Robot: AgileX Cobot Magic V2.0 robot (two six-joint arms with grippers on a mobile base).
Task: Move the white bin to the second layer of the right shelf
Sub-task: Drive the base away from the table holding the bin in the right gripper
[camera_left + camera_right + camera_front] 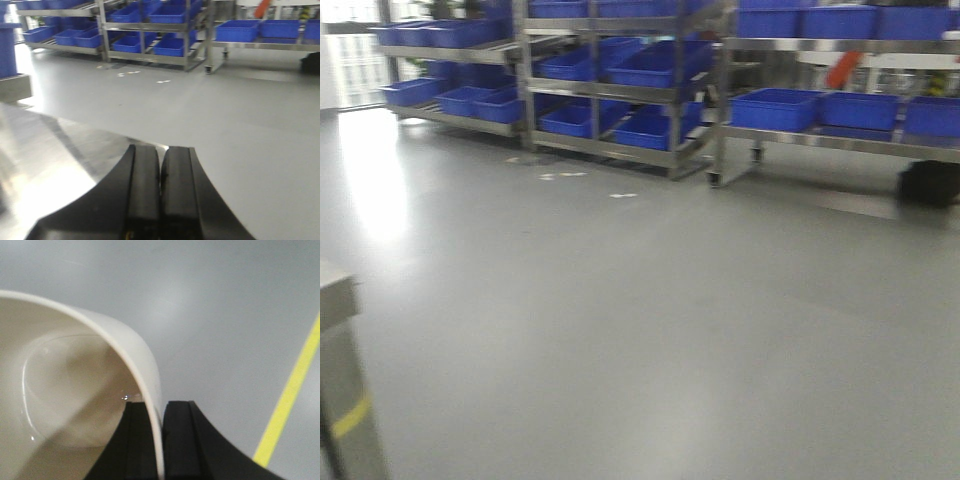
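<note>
The white bin shows only in the right wrist view: a glossy cream tub with a rounded rim, held above the grey floor. My right gripper is shut on its wall, one finger inside and one outside. My left gripper is shut and empty, above the edge of a shiny steel surface. The right shelf stands far off at the back right. Its levels carry blue crates, and its rollers show at its base. Neither gripper shows in the front view.
Steel racks with blue crates line the back wall. A dark object sits on the floor under the right shelf. A steel trolley corner is at my near left. A yellow floor line runs on the right of the right wrist view.
</note>
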